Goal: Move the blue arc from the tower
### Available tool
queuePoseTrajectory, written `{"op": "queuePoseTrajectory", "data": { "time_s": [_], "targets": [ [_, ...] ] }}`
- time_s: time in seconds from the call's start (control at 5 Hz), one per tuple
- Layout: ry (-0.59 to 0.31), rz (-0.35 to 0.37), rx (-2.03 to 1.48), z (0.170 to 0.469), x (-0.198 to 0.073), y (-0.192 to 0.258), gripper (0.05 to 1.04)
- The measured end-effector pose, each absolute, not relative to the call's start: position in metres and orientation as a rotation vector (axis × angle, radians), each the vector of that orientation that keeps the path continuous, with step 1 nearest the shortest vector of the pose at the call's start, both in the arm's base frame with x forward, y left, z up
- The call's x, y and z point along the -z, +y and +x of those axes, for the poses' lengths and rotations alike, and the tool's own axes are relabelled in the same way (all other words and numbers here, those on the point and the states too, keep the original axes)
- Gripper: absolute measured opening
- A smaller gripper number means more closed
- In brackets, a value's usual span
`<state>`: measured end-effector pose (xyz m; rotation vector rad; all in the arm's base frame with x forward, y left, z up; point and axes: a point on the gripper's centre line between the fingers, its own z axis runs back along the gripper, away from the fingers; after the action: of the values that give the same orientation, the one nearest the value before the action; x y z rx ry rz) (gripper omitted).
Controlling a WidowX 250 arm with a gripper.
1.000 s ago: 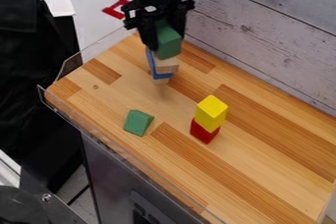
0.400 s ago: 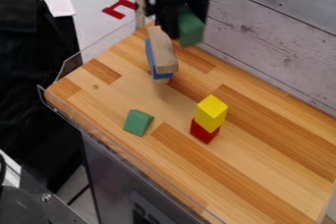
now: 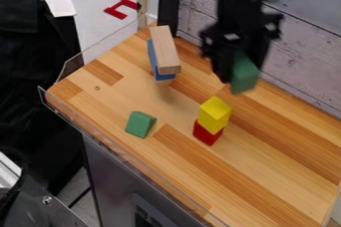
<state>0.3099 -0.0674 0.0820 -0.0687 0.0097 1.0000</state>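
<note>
The black gripper (image 3: 234,74) hangs over the back right part of the wooden table, behind the yellow and red stack, shut on a green block (image 3: 244,74). Toward the back left stands a tower: a long natural wood block (image 3: 165,49) lies on top, and the blue arc (image 3: 152,56) sits directly beneath it, mostly covered. Under the blue arc a bit of a pale wooden piece (image 3: 164,82) shows. The gripper is to the right of this tower and apart from it.
A yellow block (image 3: 214,114) sits on a red block (image 3: 207,134) near the middle of the table (image 3: 266,171). A green wedge (image 3: 140,124) lies left of them. A clear rim edges the table, and a plank wall (image 3: 306,66) rises behind.
The gripper has moved right and toward the camera with the green block, away from above the tower. The long wood block on the tower has come into full view. The other blocks have stayed put.
</note>
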Motion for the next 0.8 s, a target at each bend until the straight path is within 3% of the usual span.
{"op": "queuePoseTrajectory", "data": {
  "time_s": [0.6, 0.8],
  "targets": [
    [0.032, -0.094, -0.883, 0.287, -0.091, -0.108, 0.592],
    [0.032, -0.095, -0.748, 0.296, -0.068, -0.111, 0.592]
  ]
}}
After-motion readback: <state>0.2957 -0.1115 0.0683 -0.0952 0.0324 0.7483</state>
